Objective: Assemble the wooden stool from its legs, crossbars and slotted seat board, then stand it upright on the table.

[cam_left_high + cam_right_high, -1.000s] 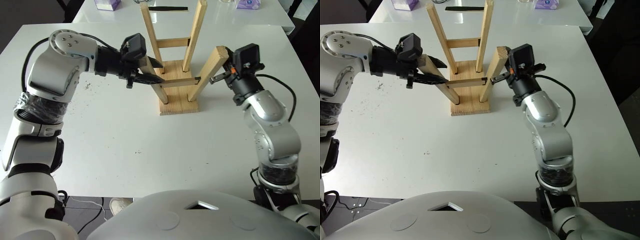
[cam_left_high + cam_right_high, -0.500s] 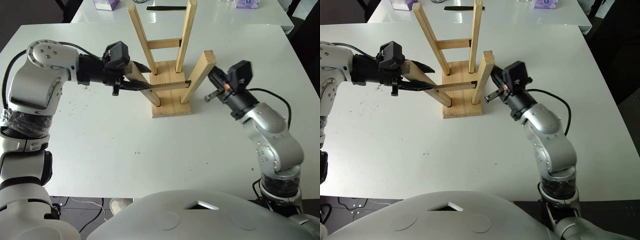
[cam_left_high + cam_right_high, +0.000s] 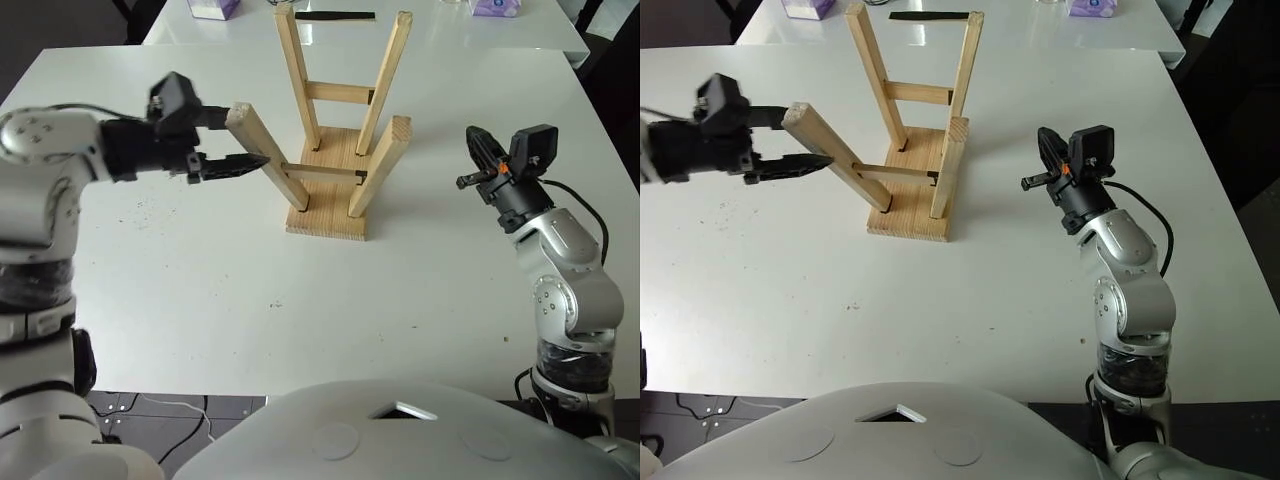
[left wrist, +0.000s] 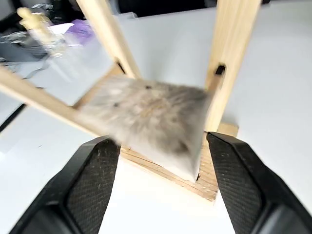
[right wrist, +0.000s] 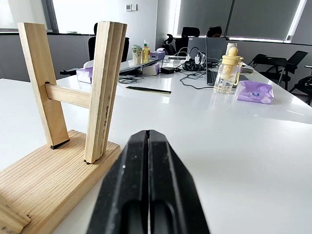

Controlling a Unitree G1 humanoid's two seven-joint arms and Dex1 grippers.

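The wooden stool stands upside down with its seat board [image 3: 325, 218] flat on the white table and its legs pointing up. Crossbars [image 3: 340, 93] join the legs. My left gripper [image 3: 245, 135] is open, its fingers [image 4: 92, 190] straddling the top end of the tilted near-left leg [image 3: 268, 160], which looks blurred between them in the left wrist view. My right gripper [image 3: 475, 150] is shut and holds nothing. It hovers to the right of the stool, clear of the near-right leg [image 3: 380, 165]. The right wrist view looks past its closed fingers [image 5: 148, 161] at the seat board [image 5: 44, 180].
Dark specks [image 3: 150, 205] lie on the table left of the stool. A second table behind carries a black strip [image 3: 335, 16] and purple packs [image 3: 215, 8]. A bottle [image 5: 225, 73] and a purple pack [image 5: 253, 91] stand farther off. Bare tabletop lies in front of the stool.
My right gripper drew back from the near-right leg to the right. My left gripper slid left toward the leg's top end. The stool turned and shifted on the table.
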